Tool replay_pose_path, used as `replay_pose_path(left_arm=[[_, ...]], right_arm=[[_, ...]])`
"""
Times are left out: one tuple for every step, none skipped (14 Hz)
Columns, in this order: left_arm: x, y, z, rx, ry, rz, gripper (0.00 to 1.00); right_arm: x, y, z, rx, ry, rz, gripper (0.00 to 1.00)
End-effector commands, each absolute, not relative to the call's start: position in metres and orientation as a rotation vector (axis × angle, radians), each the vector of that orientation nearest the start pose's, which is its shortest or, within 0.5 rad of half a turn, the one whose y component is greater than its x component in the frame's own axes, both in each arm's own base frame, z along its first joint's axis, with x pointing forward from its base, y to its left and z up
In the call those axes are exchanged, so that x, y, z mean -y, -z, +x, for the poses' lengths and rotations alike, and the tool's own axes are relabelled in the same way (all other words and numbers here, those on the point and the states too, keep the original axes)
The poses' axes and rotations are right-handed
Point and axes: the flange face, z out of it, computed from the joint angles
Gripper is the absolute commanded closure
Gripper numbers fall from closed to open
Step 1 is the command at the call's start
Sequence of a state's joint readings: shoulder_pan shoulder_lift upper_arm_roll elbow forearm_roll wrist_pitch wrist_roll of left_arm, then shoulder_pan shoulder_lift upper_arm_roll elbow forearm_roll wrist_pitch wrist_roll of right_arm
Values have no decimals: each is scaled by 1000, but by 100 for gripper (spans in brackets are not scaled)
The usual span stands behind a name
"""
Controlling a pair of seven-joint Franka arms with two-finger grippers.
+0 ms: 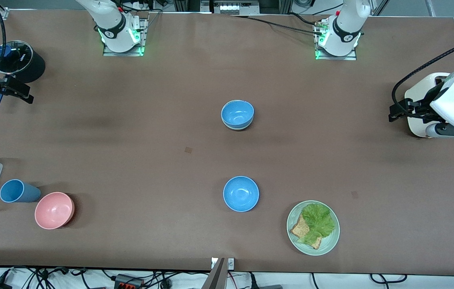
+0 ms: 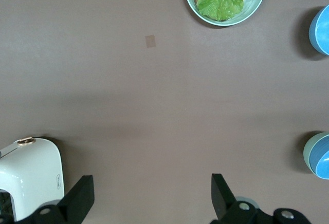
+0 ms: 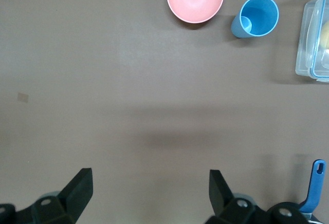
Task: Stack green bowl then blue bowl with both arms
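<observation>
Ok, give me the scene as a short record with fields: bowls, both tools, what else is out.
stack: blue bowl nested in green bowl, mid-table
second blue bowl: alone, nearer the camera
left tool: open, empty, over bare table beside the white toaster
right tool: open, empty, beside the black pot
others: pink bowl, blue cup, plate with lettuce and toast
</observation>
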State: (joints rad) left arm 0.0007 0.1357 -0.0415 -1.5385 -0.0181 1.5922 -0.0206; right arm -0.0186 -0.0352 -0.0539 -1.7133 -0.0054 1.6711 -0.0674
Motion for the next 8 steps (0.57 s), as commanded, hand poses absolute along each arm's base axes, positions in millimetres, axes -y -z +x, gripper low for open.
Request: replay_pose_path(left_arm=[[24,-558,599,54,-142,-3170,0],[27,-558,599,54,-142,-3169,0],[29,-558,599,50,-142,-3171,0],[28,-559,599,50,-140,-3173,0],[29,-561,599,57,-140,-3191,0],[30,-565,599,57,-136,-3200,0],[30,-565,599,57,-136,-3202,0],[31,-565,598,57,-139,-3205,0]], right_arm=[[39,-590,548,3,-8,-3144,0],[38,-590,549,3,-8,-3144,0],[39,-590,548,3,-8,-3144,0],[39,-590,548,1,-8,-3144,0],[38,-590,549,1,-8,-3144,0],[37,-590,549,-14,-8,-3144,0],[37,-590,549,-19,-8,-3144,0],[37,-590,549,-9,-8,-3144,0]])
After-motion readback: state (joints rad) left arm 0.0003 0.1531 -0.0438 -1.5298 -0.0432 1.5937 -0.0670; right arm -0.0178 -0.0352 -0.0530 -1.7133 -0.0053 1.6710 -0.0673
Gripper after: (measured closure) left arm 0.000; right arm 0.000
